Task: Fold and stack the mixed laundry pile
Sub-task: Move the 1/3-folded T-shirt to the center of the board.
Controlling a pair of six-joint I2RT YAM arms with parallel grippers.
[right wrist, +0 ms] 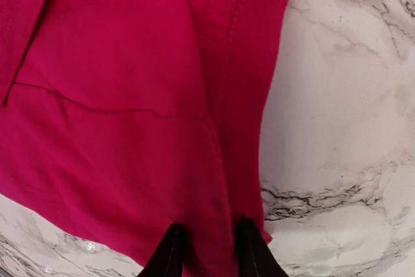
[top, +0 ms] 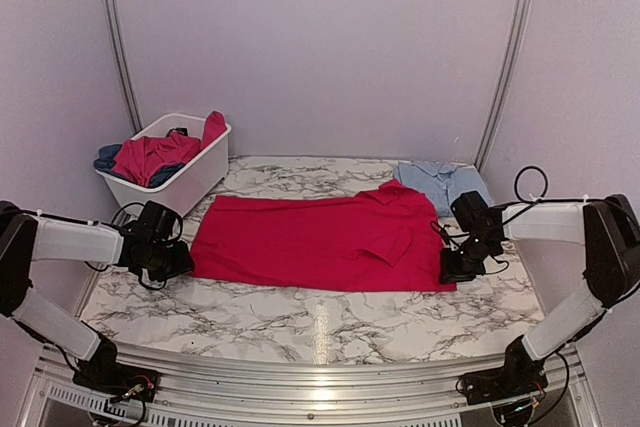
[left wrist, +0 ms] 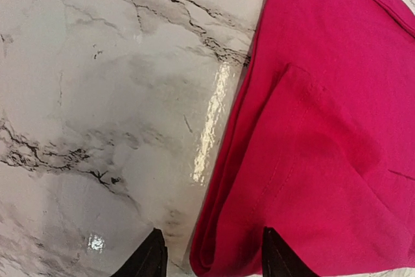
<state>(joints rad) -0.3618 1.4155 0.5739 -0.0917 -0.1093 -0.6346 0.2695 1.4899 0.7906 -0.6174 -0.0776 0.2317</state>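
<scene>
A red shirt (top: 310,239) from the mixed laundry pile lies flat and folded lengthwise across the table. My left gripper (top: 168,257) is at its left end. In the left wrist view its jaws (left wrist: 214,261) are open and straddle the doubled red edge (left wrist: 214,238), one fingertip (left wrist: 150,259) on bare marble. My right gripper (top: 455,267) is at the shirt's near right corner. In the right wrist view its fingers (right wrist: 172,251) press on the cloth a narrow gap apart, with a ridge of red cloth (right wrist: 211,238) between them. A light blue shirt (top: 440,182) lies folded at the back right.
A white basket (top: 200,172) stands at the back left, holding red (top: 150,155) and dark blue (top: 108,157) garments. The marble table (top: 320,322) runs to a metal rail at the near edge. Grey walls close in the back and both sides.
</scene>
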